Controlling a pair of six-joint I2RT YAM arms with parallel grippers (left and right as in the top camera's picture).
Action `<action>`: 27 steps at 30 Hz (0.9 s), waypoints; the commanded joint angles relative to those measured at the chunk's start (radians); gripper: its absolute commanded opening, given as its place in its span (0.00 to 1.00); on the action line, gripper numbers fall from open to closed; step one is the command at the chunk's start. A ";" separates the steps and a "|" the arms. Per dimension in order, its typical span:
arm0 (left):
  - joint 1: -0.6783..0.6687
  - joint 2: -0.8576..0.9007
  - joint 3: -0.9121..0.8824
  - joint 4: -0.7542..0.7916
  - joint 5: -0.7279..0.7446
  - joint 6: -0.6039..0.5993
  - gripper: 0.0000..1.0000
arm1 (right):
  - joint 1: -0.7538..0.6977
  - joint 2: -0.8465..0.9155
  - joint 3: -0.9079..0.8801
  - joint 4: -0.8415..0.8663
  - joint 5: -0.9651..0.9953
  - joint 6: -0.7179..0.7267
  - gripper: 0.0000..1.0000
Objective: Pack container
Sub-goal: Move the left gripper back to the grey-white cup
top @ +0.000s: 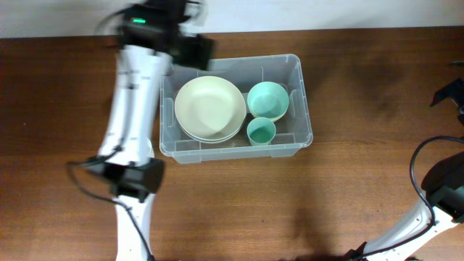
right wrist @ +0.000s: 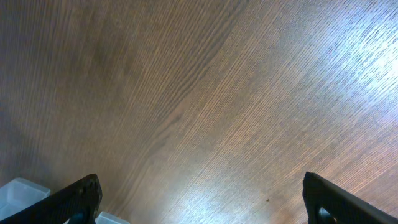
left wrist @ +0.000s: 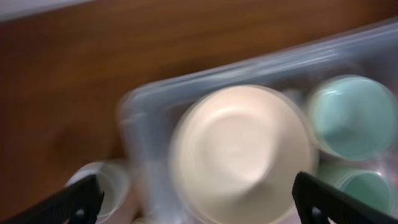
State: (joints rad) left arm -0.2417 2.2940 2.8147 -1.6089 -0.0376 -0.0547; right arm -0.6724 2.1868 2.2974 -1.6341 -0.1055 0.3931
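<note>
Several bowls (top: pixel 209 107) fill the container (top: pixel 301 101), and the left gripper (left wrist: pixel 196 198), spread wide and empty above its far-left corner, could clip the rim and shove it.

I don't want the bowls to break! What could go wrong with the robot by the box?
The left gripper hangs open over the container, and its view is blurred, so it may be moving fast and could knock the wall. The cream bowl, teal bowl and teal cup already fill most of it, so anything added might sit crooked or tip.
</note>
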 commanded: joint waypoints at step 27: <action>0.480 -0.051 -0.626 0.120 0.191 -0.090 0.99 | 0.004 -0.021 -0.004 0.000 0.005 0.008 0.99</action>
State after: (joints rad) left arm 0.2462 2.2589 2.2574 -1.5154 0.1364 -0.1684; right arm -0.6724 2.1868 2.2974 -1.6341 -0.1055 0.3931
